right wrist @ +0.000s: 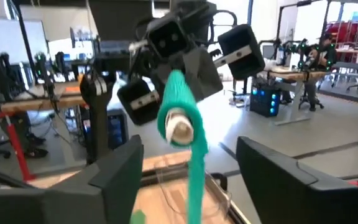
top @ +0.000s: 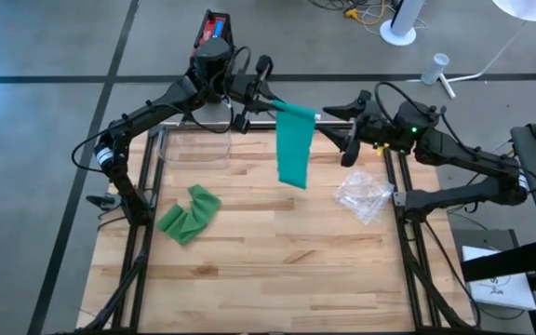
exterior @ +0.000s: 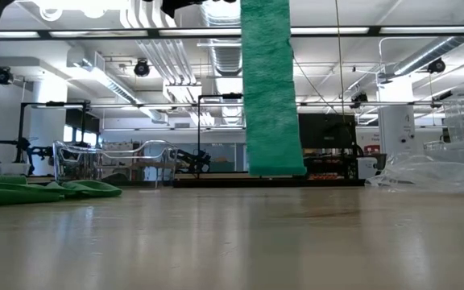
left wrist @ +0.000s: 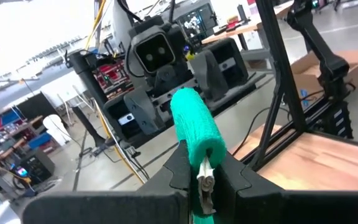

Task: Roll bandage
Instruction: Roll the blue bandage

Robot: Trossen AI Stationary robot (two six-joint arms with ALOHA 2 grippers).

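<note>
Above the table [top: 277,270]: bandage roll [left wrist: 191,121] is held tight by left gripper [left wrist: 202,167] | right gripper [right wrist: 188,168] is spread wide, empty, just beside roll | tail [top: 295,149] hangs soft, light; best pinched at its end

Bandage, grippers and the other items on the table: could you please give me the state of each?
Green bandage: partly rolled, tail hanging free above the table.
Left gripper: shut on the roll's end.
Right gripper: open, not holding.
Second green bandage: unrolled, crumpled.
Plastic wrapper: crumpled.
</note>
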